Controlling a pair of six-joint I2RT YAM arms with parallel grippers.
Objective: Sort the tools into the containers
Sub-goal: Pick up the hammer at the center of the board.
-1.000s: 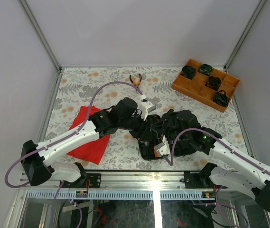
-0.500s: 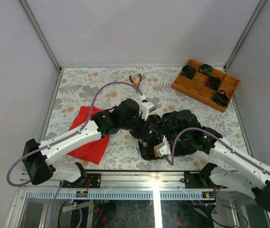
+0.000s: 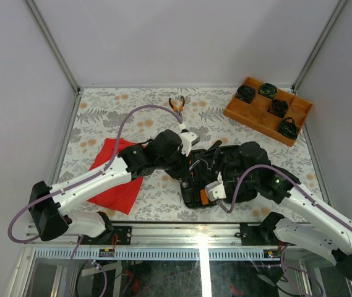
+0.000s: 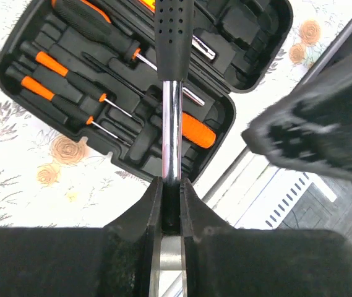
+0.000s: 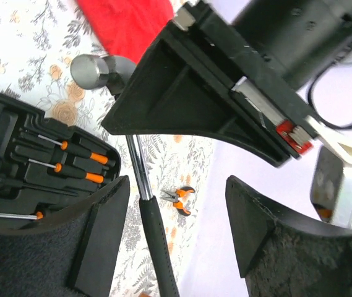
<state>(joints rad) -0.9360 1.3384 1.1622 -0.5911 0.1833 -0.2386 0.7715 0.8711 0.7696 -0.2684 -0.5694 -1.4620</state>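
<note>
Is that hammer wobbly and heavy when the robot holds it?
Probably stiff: the hammer has a straight steel shaft. Likely head-heavy, given its solid metal head. The left gripper pinches smooth shiny steel, so it may slip.

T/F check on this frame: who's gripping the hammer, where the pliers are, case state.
1. The left gripper is shut on the steel shaft of the hammer. True.
2. The right gripper is clamped on the hammer. False: its jaws stand open on either side of the handle.
3. The pliers lie inside the tool case. False: they lie on the table, well apart from the case.
4. The tool case is open, with screwdrivers seated in its slots. True.
</note>
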